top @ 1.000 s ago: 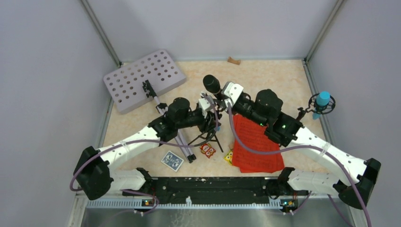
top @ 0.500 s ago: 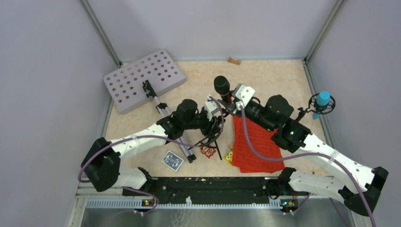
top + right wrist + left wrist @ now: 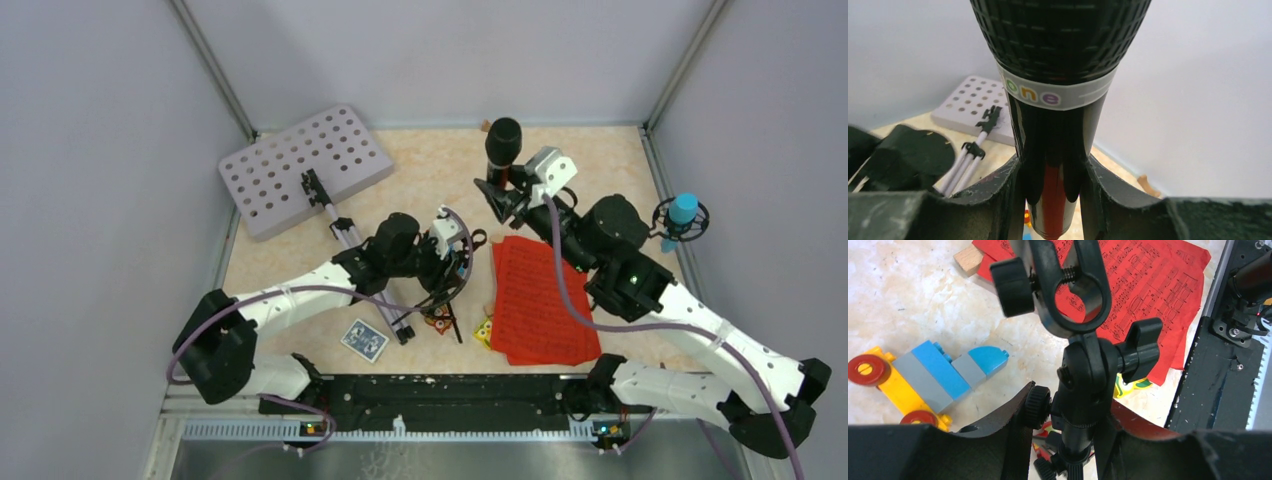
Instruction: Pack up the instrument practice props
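My right gripper is shut on the dark microphone and holds it up near the back of the table, apart from its stand; the right wrist view shows the microphone between the fingers. My left gripper is shut on a black mic tripod, gripping its stem below the empty clip ring. The red music sheets lie flat at front right. The grey punched music stand lies at back left, its silver legs pointing forward. The blue microphone sits on the second tripod at the right wall.
A blue-patterned card deck and small toy blocks lie near the front edge. A toy block car and a wooden block lie under the left wrist. Another wooden block lies by the back wall.
My right gripper has lifted the dark microphone out of the tripod's clip and carried it up and to the back right. My left gripper still holds the tripod, now lower down.
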Robot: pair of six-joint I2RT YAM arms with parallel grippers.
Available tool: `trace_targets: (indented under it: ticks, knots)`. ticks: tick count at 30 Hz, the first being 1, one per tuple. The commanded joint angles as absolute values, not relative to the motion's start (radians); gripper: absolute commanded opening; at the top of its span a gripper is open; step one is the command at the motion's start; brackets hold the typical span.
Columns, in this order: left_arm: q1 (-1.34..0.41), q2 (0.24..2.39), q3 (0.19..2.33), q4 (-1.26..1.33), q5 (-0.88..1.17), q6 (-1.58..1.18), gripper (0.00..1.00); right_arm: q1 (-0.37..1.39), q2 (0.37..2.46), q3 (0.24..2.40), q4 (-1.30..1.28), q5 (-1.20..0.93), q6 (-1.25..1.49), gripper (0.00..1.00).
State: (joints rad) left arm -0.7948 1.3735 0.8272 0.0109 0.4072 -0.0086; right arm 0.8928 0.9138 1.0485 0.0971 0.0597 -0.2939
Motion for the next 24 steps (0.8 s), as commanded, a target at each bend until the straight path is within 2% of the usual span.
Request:
trace_targets:
  ticks: [1, 3, 6, 10, 12, 19, 24]
  knots:
    - [-0.792, 1.242, 0.826, 0.016, 0.392, -0.067, 0.00, 0.900, 0.948, 1.158, 0.023, 0.358, -0.134, 0.00]
    - [-0.793, 1.181, 0.822, 0.036, 0.365, -0.076, 0.00, 0.896, 0.974, 1.194, -0.054, 0.474, -0.058, 0.00]
    - [-0.792, 1.087, 0.820, 0.028, 0.309, -0.081, 0.00, 0.848, 1.041, 1.270, -0.201, 0.487, 0.052, 0.00]
    - [-0.792, 0.954, 0.812, -0.011, 0.231, -0.081, 0.00, 0.703, 1.198, 1.417, -0.469, 0.305, 0.251, 0.00]
    - [-0.793, 0.864, 0.813, -0.058, 0.170, -0.082, 0.00, 0.661, 1.292, 1.465, -0.522, 0.189, 0.304, 0.00]
    - [-0.792, 0.604, 0.871, -0.212, -0.174, -0.085, 0.00, 0.685, 1.541, 1.537, -0.481, -0.213, 0.404, 0.00]
    - [-0.793, 0.520, 0.958, -0.325, -0.343, -0.074, 0.00, 0.819, 1.765, 1.655, -0.517, -0.263, 0.360, 0.00]
